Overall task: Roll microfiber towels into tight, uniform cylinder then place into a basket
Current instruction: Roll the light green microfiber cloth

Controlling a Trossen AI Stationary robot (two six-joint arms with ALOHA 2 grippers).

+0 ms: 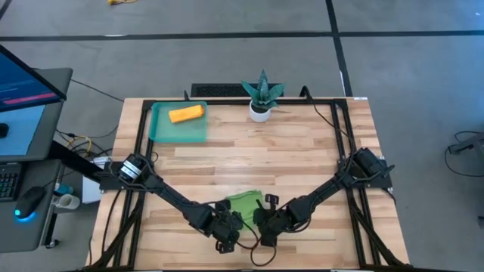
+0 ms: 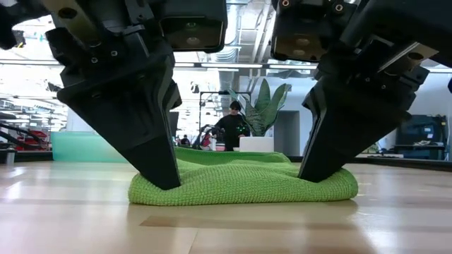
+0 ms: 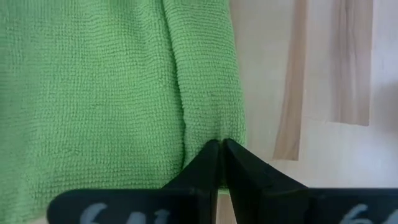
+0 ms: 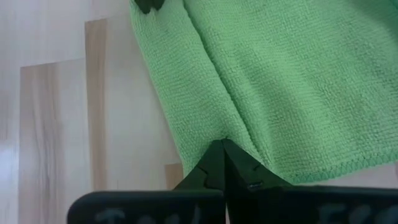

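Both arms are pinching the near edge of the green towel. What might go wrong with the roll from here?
1. The left gripper and right gripper each pinch only a thin fold of the green towel; it may slip free.
2. If the two ends advance unevenly, the cylinder may come out crooked.
3. The basket, with the orange towel inside, sits far across the table, so the roll may loosen in transit.

No text, label, brand, number or sign can be read anywhere; the monitor point(image 1: 23, 94) beside the table shows only coloured bands, too small to make out.
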